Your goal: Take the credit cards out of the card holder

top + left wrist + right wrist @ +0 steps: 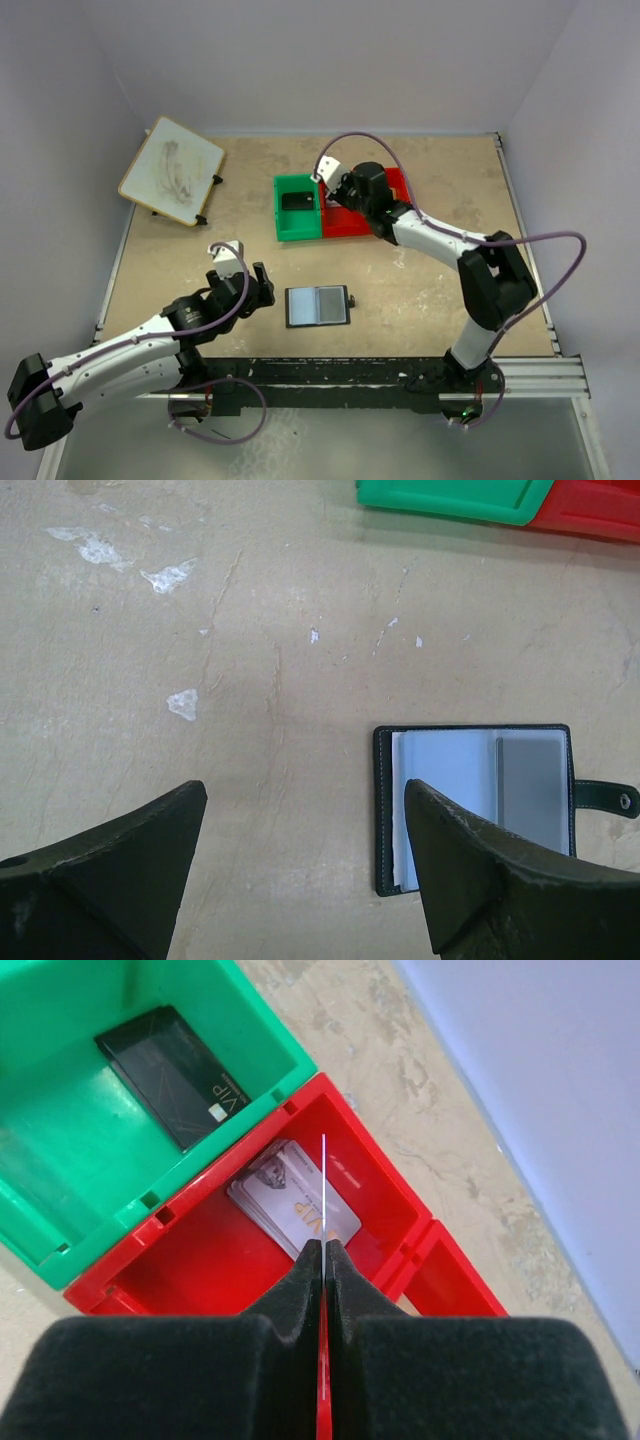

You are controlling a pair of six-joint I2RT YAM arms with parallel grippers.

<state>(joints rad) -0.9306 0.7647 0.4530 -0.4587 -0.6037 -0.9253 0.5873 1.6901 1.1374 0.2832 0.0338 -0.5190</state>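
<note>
The card holder [317,306] lies open on the table, pale blue-grey inside, with its black tab on the right. In the left wrist view [480,800] its right half shows a grey rectangle. My left gripper [262,285] is open and empty just left of the holder [305,880]. My right gripper [330,190] is shut on a thin credit card [323,1180], seen edge-on, above the red bin [180,1260]. Pale cards [290,1205] lie in the red bin. A black card [170,1075] lies in the green bin [60,1160].
The green bin [298,232] and red bin [350,230] stand side by side at the back middle of the table. A pale board [172,170] lies at the back left. White walls enclose the table.
</note>
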